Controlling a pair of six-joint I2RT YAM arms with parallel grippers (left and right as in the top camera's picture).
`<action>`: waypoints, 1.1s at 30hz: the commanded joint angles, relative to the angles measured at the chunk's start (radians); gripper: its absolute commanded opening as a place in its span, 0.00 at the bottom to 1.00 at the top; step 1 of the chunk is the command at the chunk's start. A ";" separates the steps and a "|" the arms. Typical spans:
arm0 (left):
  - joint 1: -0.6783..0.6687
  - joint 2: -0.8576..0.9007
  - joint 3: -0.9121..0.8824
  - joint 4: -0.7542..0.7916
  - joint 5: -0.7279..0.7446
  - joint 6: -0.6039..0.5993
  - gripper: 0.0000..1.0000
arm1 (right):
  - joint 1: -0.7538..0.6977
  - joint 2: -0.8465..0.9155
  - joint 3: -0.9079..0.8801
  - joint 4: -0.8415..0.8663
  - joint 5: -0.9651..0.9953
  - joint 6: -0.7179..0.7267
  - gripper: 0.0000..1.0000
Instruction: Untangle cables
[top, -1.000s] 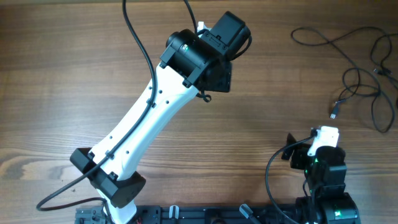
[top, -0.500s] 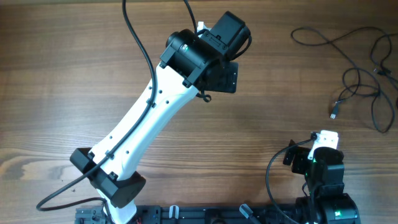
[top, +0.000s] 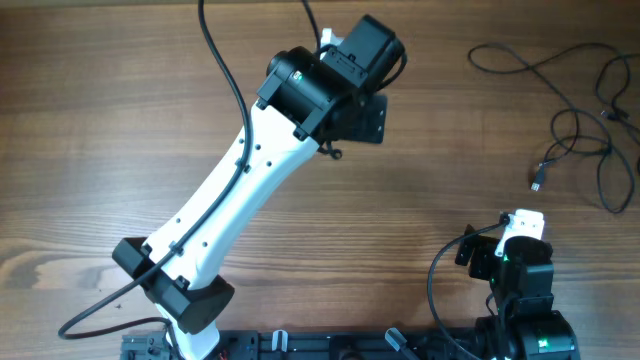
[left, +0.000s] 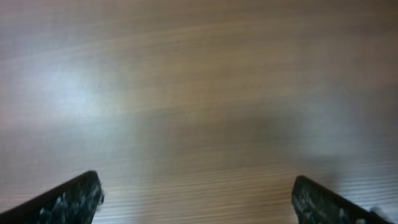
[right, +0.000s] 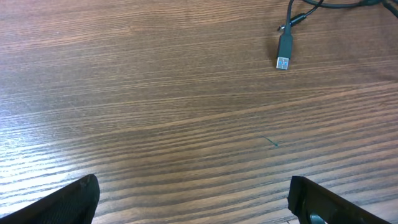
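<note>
The cables (top: 606, 116) lie in loose thin black loops at the table's far right. One plug end (top: 537, 182) points toward the middle. In the right wrist view that silvery-tipped plug (right: 284, 53) lies at the top, apart from the jaws. My left gripper (top: 366, 117) hangs over bare wood at the upper middle, far from the cables. In its own blurred view it (left: 198, 200) is open, with nothing between its fingers (left: 73, 200). My right gripper (right: 193, 199) is open and empty too, low over the table near the front right (top: 512, 238).
The left arm (top: 240, 190) stretches diagonally from the front left to the upper middle. Its thicker black wire (top: 222, 70) arcs off the top edge. The right arm's base (top: 525, 320) sits folded at the front right, by the table's front rail (top: 330, 345).
The left gripper's jaws have spread wider, the black jaw shifting right. The right arm has drawn back slightly toward the front. The cables have not moved.
</note>
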 joint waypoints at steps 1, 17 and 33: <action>0.021 -0.043 0.002 0.154 -0.035 0.134 1.00 | 0.005 -0.011 -0.003 0.006 0.024 0.011 1.00; 0.158 -0.611 -0.455 0.571 0.011 0.310 1.00 | 0.005 -0.011 -0.003 0.006 0.024 0.011 1.00; 0.443 -1.493 -1.719 1.450 0.145 0.309 1.00 | 0.005 -0.011 -0.003 0.006 0.024 0.011 0.99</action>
